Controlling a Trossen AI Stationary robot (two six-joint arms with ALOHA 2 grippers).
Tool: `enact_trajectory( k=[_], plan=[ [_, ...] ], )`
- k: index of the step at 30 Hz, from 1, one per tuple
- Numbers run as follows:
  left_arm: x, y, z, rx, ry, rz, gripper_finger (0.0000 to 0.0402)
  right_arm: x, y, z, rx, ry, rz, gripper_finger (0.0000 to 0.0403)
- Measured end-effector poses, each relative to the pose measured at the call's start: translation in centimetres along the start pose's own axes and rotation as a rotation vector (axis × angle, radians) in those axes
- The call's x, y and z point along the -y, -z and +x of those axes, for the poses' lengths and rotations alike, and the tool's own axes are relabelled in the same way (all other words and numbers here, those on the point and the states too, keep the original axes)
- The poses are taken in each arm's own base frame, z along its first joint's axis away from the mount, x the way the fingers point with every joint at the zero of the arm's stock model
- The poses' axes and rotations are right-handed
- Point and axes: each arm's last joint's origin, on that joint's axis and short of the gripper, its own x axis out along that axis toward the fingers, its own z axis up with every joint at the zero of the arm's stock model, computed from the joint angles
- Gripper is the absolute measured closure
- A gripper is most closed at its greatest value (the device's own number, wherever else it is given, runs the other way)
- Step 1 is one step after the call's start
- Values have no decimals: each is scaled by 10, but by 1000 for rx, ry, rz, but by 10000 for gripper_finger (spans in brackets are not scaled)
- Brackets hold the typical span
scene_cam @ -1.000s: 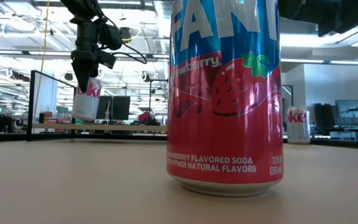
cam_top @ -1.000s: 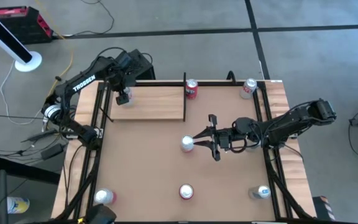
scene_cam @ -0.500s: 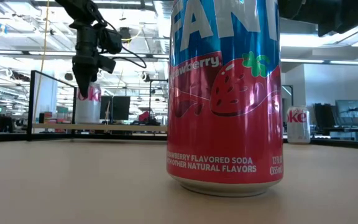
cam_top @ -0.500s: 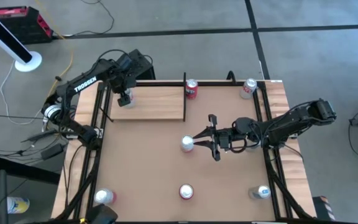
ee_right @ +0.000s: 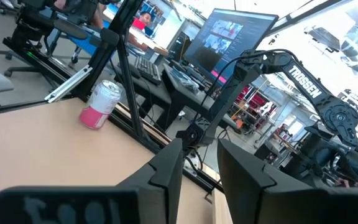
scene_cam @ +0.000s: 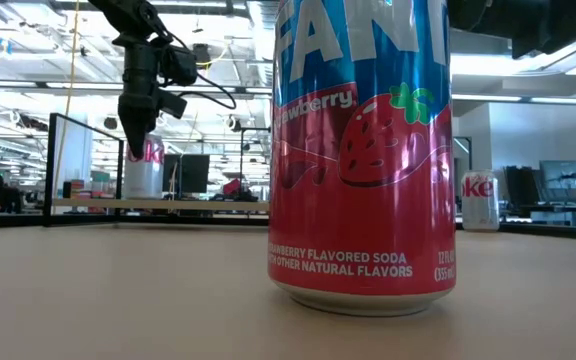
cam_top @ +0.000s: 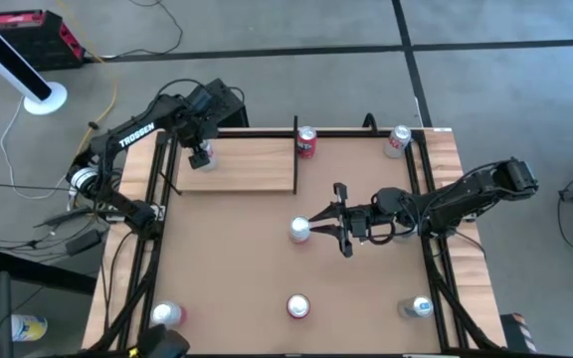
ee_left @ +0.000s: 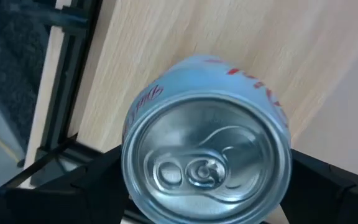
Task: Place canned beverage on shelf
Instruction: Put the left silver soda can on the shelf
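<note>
A silver canned beverage point(ee_left: 207, 155) with pink lettering stands upright on its base on the pale wood shelf point(cam_top: 247, 164), near the shelf's far left corner. It also shows in the low view point(scene_cam: 144, 172). My left gripper point(scene_cam: 138, 140) points down over it, open wide. One finger point(ee_left: 98, 177) stands on each side of the can's upper part. My right gripper point(ee_right: 201, 168) hangs level above the middle of the table point(cam_top: 316, 225). It has a narrow gap between its fingers and nothing in it. My left gripper comes at the can from above, with a finger point(ee_left: 319, 177) on either side of the can's upper wall. The can's top hides the inner faces of the fingers. I cannot tell whether they touch the can, which stands on the shelf.
A thin black upright point(cam_top: 295, 154) ends the shelf on its right. Other cans stand on the table: a red one point(cam_top: 306, 142) by the upright, one far right point(cam_top: 398, 139), a silver-topped one point(cam_top: 299, 229) by my right fingertips, and three along the near edge, the middle one a strawberry soda point(scene_cam: 363, 150).
My left gripper has sunk a little with the can. A second ago the can hung slightly tilted just above the shelf. It now stands upright on the shelf. Over the last half second nothing has moved.
</note>
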Motion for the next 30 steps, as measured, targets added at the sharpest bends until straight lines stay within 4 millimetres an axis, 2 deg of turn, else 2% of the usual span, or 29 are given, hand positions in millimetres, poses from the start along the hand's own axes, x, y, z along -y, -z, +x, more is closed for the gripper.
enact_trajectory(
  k=[16,21,30],
  plan=[
    [2,5,-5,-75,-8,37,61,0,0,0,0,0,-3,275],
    [-1,4,-21,-114,-72,40,61,0,0,0,0,0,-18,275],
    [-4,-11,-62,2,-162,-12,61,0,0,0,-1,2,-27,275]
  ],
)
